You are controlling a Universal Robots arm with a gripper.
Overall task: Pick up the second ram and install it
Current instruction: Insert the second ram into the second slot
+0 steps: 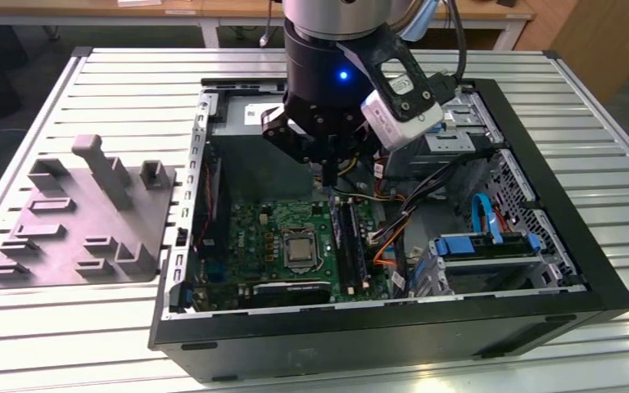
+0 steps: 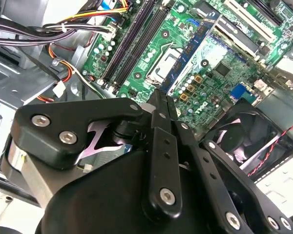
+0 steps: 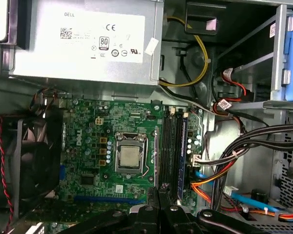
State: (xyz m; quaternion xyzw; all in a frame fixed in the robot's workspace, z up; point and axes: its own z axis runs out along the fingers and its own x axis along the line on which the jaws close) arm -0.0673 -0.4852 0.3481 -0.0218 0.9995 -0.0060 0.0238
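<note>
- One thin blue-green memory stick (image 3: 182, 156), seemingly the second ram, is held above the green motherboard (image 3: 88, 141), in the tips of the black tool (image 3: 162, 192).
- Tool tips are pressed together, holding the stick between them.
- Probably light, stiff, fragile; best pinched across its flat faces.

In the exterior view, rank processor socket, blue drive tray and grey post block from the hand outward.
1. Processor socket, on the board below the hand.
2. Blue drive tray, toward the exterior view's right.
3. Grey post block, outside the case, exterior view's left.
</note>
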